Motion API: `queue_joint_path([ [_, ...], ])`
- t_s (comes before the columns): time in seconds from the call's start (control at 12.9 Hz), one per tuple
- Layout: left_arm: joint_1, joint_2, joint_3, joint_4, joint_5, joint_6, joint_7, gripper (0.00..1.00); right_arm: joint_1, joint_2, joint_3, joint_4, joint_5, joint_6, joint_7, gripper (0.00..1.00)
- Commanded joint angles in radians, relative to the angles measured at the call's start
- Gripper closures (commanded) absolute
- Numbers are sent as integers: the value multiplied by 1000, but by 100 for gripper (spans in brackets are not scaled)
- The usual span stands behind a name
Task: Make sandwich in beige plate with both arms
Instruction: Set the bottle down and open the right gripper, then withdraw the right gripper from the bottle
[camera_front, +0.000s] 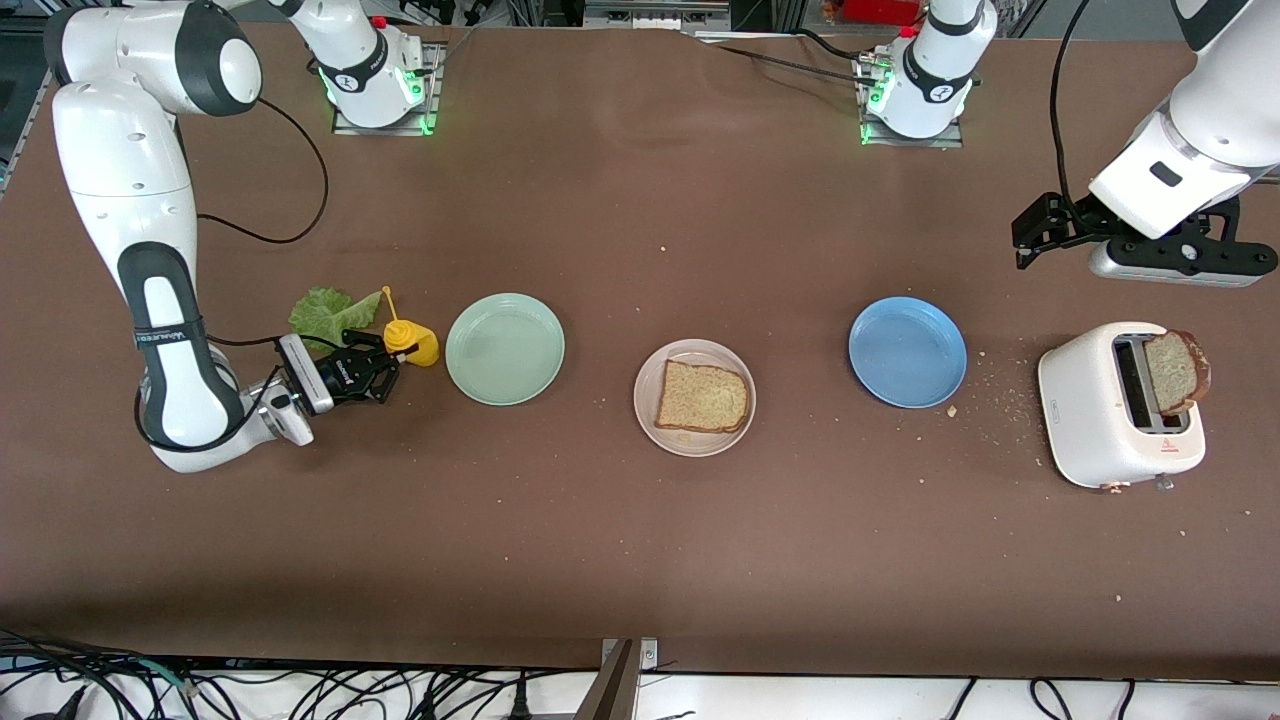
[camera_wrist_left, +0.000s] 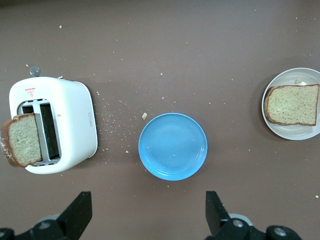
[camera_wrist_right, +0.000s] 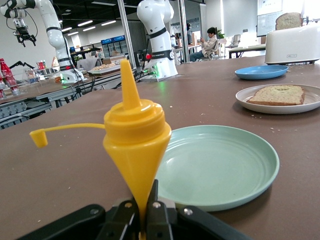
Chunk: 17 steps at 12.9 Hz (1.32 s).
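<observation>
Front view: right hand (camera_front: 385, 368) low at the right arm's end of the surface (camera_front: 640, 560), pinched shut on the yellow squeeze bottle (camera_front: 415, 343). Lettuce leaf (camera_front: 325, 312) just beside that hand, lying flat. Mint-green plate (camera_front: 505, 348) next past the bottle, then the beige plate (camera_front: 652, 410) carrying one bread slice (camera_front: 702, 397), well apart from the hand. Blue plate (camera_front: 907, 351) farther along toward the left arm's end. Left hand (camera_front: 1035, 232) raised in the air, fingers spread wide, holding nothing, hanging above the surface near the white toaster (camera_front: 1100, 410). Second bread slice (camera_front: 1176, 372) standing up out of a toaster slot.

Left wrist view: two black fingertips (camera_wrist_left: 77, 212) far apart, nothing between them. Blue plate (camera_wrist_left: 172, 146) below, between the fingertips. Toaster (camera_wrist_left: 67, 125) with its slice (camera_wrist_left: 22, 140) off to one side, beige plate (camera_wrist_left: 290, 131) with its slice (camera_wrist_left: 292, 104) off to the other. Crumbs scattered between toaster and blue plate.

Right wrist view: fingers closed tight on the narrow end of the squeeze bottle (camera_wrist_right: 135, 145), nozzle pointing up and away from the hand, cap dangling on its strap. Mint-green plate (camera_wrist_right: 220, 167) just past the bottle, beige plate (camera_wrist_right: 305, 106) with bread (camera_wrist_right: 277, 94) farther off, then blue plate (camera_wrist_right: 262, 72) and toaster (camera_wrist_right: 292, 45).
</observation>
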Motion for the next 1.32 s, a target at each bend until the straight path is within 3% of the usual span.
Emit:
queue_joint_path([
  [0.0, -3, 6, 0, 19, -15, -5, -3, 0, -24, 6, 8, -6, 0, 10, 2, 58],
  [0.08, -3, 6, 0, 19, -15, -5, -3, 0, -24, 4, 6, -4, -1, 10, 46, 16],
  [0.15, -3, 6, 0, 19, -17, -5, -3, 0, -25, 1, 5, -1, -3, 12, 72, 0],
  [0.39, -3, 6, 0, 19, -17, -5, -1, 0, -25, -49, -18, 14, -35, 28, 173, 0],
  [0.77, -2, 6, 0, 19, -17, -5, -1, 0, -24, -218, -20, 23, -203, 151, 382, 0],
  [1.08, -3, 6, 0, 19, -15, -5, -1, 0, -15, -327, -18, 5, -231, 282, 503, 0],
  [1.24, -3, 6, 0, 19, -17, -5, -1, 0, -5, -379, -17, -15, -329, 283, 677, 0],
])
